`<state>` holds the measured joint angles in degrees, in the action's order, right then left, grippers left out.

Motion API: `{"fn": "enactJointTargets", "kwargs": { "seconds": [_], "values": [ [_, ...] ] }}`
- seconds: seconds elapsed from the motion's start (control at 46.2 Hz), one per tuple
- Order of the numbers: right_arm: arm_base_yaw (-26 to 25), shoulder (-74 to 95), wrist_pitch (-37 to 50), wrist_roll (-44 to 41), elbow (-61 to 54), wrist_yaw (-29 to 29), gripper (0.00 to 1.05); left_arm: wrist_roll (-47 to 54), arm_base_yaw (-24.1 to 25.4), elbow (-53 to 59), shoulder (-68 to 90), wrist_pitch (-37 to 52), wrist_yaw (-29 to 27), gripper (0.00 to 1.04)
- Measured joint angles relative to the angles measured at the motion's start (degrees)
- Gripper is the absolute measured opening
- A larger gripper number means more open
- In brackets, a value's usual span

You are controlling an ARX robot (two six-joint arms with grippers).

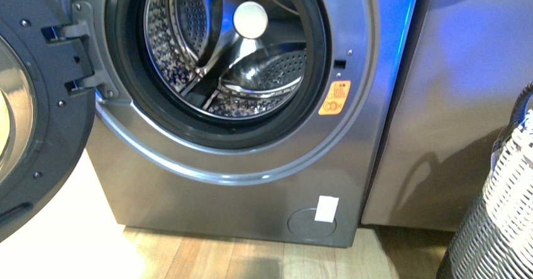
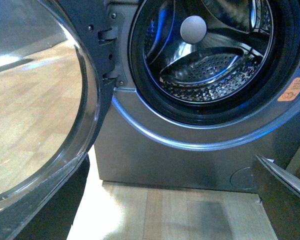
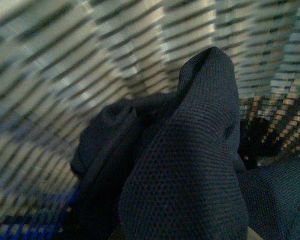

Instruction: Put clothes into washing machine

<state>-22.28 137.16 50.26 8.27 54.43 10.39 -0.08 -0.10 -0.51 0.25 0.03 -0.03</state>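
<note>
Clothes (image 3: pixel 190 165) in basket (image 3: pixel 65 65) — washing machine (image 1: pixel 220 203) open

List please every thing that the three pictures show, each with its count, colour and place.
washing machine: one, grey, centre of front view, drum empty
door: one, dark rim, open, swung left
warning sticker: one, orange, right of drum mouth
white label: one, low on machine front
cabinet: one, grey-brown, right of machine
basket: one, white woven, far right
clothes: dark navy, in the basket; count unclear
floor: light wood
dark robot parts: two, lower left and lower right edges of left wrist view; the left gripper's fingers
</note>
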Motion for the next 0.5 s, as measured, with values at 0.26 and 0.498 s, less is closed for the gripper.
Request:
{"fn": "enactJointTargets", "kwargs": {
  "seconds": [0.26, 0.498],
  "values": [
    [4.04, -17.92, 4.5, -2.47, -9.84, -0.2, 0.1, 0.0, 0.0, 0.0, 0.0, 0.0, 0.0, 0.98],
    [4.72, -34.67, 0.7, -1.68, -11.47, 0.59, 0.1, 0.0, 0.0, 0.0, 0.0, 0.0, 0.0, 0.98]
  ]
}}
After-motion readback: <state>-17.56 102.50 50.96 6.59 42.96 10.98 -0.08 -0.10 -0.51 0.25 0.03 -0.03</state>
